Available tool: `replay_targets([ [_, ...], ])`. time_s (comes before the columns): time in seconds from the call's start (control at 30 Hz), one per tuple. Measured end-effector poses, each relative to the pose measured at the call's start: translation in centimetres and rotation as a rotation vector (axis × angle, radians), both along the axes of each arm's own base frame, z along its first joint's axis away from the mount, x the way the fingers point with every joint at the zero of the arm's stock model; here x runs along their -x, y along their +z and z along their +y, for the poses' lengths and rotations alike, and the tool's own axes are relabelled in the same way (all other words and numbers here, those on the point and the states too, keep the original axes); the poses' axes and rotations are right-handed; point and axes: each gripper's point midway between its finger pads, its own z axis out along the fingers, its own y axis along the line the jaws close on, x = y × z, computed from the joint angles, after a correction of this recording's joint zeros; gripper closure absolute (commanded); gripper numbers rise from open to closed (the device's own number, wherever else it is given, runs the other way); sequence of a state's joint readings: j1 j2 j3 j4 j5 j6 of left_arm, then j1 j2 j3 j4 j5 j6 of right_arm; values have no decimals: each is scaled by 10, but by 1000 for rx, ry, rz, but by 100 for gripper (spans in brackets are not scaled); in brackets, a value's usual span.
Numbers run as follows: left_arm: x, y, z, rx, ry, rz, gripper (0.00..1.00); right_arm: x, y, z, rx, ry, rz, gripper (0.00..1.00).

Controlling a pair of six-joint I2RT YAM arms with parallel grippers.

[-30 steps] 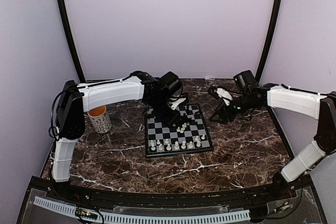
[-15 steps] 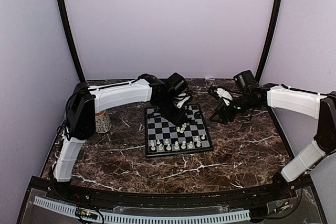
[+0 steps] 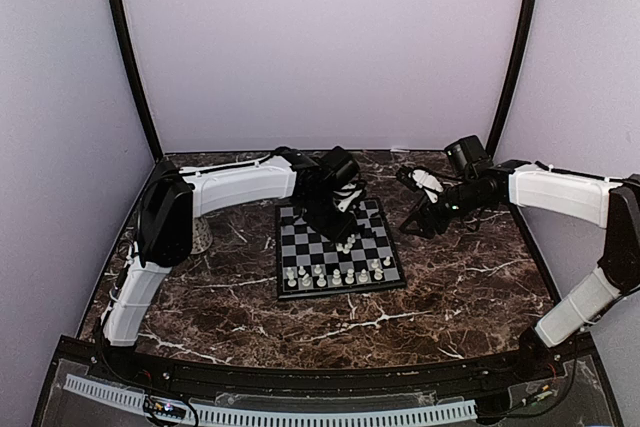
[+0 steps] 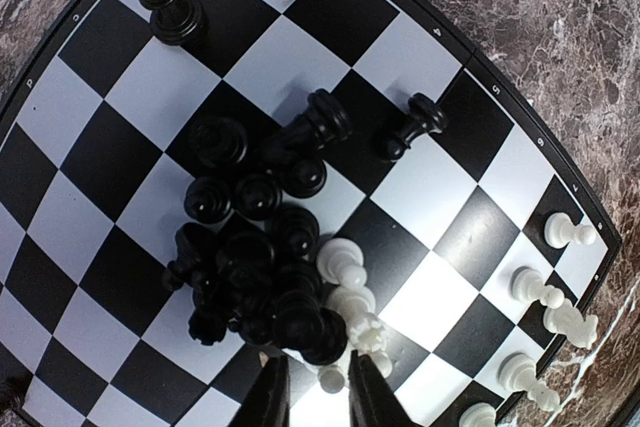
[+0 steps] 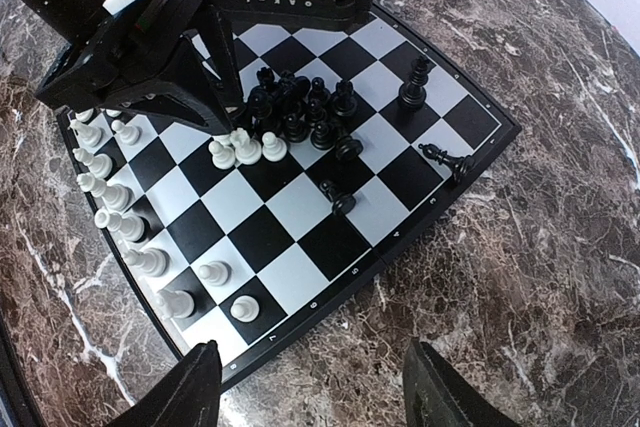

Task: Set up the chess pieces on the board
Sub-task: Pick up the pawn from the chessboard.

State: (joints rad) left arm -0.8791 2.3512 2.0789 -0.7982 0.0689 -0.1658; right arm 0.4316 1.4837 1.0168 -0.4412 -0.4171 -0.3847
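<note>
Black and pale grey checks mark the board (image 3: 312,247), which is laid flat near the middle of the dark marble-patterned counter (image 3: 460,297). A heap of black chess pieces (image 4: 262,247) is crowded on the middle squares, several toppled, and a few white ones are seen touching its edge. A row of white pieces (image 5: 150,261) is stood along one border (the near one in the top view). Two more black pieces are set apart towards the far side, one upright and one lying flat. The left claw (image 4: 315,387) is held low over the white fringe of the heap, its fingers (image 4: 270,397) parted only narrowly, with a small white piece seen between the tips; contact cannot be made out. The right claw (image 5: 318,387) is held spread wide above the counter just beside the board's right side, nothing between its fingers. A mug (image 3: 203,237) is largely hidden behind the left arm.
</note>
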Motion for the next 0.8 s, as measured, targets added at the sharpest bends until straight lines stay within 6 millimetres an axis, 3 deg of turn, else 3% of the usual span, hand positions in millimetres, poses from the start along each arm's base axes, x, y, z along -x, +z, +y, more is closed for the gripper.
replay_targets([
  [0.37,4,-8,3,-18,-2,23,77,0,-1,-1,4,0,-2,37],
  [0.8,9,-8,5,-25,-4,48,95,0,-1,-1,4,0,-2,37],
])
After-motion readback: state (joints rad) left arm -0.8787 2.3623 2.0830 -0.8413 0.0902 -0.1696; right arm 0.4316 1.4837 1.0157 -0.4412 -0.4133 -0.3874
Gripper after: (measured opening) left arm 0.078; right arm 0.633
